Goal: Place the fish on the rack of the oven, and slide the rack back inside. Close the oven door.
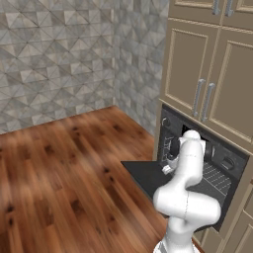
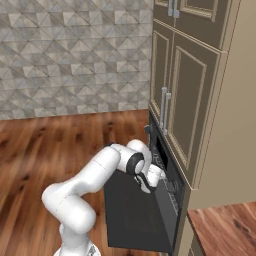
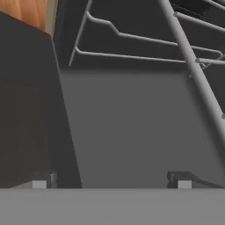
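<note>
The gripper [image 3: 110,182] hangs just over the lowered oven door [image 1: 148,179], its two dark tips spread wide with nothing between them. The one door lies flat, its long axis running across the oven [image 1: 217,163] front and its free edge pointing out over the wooden floor [image 1: 64,168]. Beyond it, inside the dark cavity, sits the single silver rack [image 1: 216,177], bars running front to back, with beige cabinets [image 1: 207,74] above and a grey tiled wall [image 1: 59,54] behind.
</note>
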You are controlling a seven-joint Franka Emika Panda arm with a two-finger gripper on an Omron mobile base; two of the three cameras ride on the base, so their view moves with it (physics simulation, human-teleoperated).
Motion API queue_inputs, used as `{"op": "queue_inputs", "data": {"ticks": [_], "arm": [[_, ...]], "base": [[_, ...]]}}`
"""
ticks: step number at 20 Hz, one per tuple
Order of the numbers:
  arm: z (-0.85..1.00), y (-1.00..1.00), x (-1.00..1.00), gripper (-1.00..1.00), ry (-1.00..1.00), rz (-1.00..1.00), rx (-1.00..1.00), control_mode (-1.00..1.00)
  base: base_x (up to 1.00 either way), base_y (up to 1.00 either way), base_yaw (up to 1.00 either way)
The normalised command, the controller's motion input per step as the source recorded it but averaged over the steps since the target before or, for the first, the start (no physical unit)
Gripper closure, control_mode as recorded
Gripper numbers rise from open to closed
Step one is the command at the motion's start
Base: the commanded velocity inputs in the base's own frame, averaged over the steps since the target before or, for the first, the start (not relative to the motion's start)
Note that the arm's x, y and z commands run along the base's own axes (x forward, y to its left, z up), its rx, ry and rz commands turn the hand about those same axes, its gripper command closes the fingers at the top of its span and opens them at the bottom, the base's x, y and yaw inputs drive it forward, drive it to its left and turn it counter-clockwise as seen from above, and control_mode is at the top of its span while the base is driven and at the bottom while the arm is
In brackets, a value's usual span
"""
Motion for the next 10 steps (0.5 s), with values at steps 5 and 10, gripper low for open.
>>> {"op": "queue_inputs", "data": {"ticks": [5,10], "arm": [[0.32,0.27,-0.72,-1.00,0.04,0.04,-0.02,-1.00],[0.78,0.61,-0.88,-1.00,0.00,0.08,0.00,-1.00]], "base": [[0.00,0.00,0.00],[0.00,0.00,0.00]]}}
